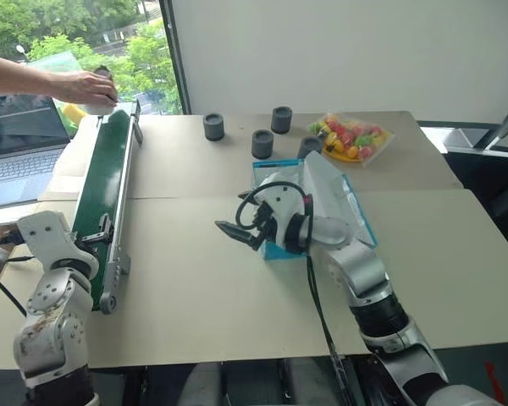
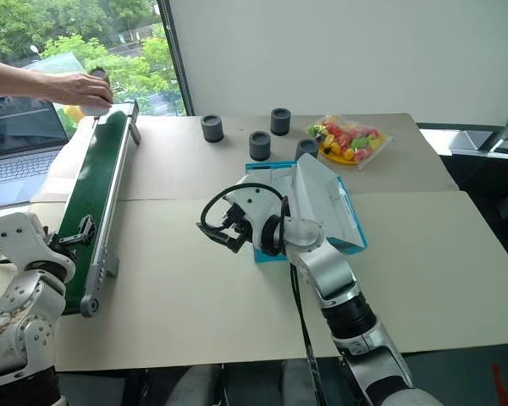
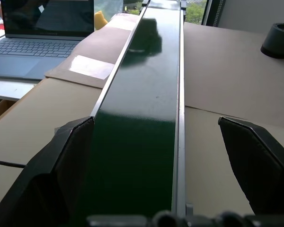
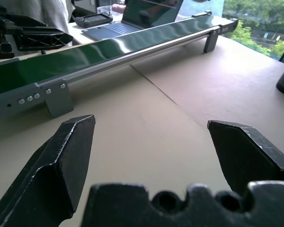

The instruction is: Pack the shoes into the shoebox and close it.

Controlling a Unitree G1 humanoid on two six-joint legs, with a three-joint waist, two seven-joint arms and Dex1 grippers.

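1. My right hand (image 2: pixel 210 230) hangs wide and empty just left of the shoebox (image 2: pixel 349 222) at mid-tabletop (image 2: pixel 195 304).
2. My left hand (image 3: pixel 156 156), wide too, straddles the belt (image 1: pixel 106 182), well apart; the right is nearer.

shoebox (image 1: pixel 356 211) right of conveyor (image 1: pixel 106 186)

Bright daylight enters from the window (image 1: pixel 85 51); glare streaks the green conveyor belt (image 3: pixel 142 94); near black fingers (image 4: pixel 61 161) look soft

Table (image 1: pixel 195 288): shoebox (image 1: pixel 356 211), green conveyor (image 1: pixel 102 186), cups (image 1: pixel 213 126), laptop (image 1: pixel 17 148).
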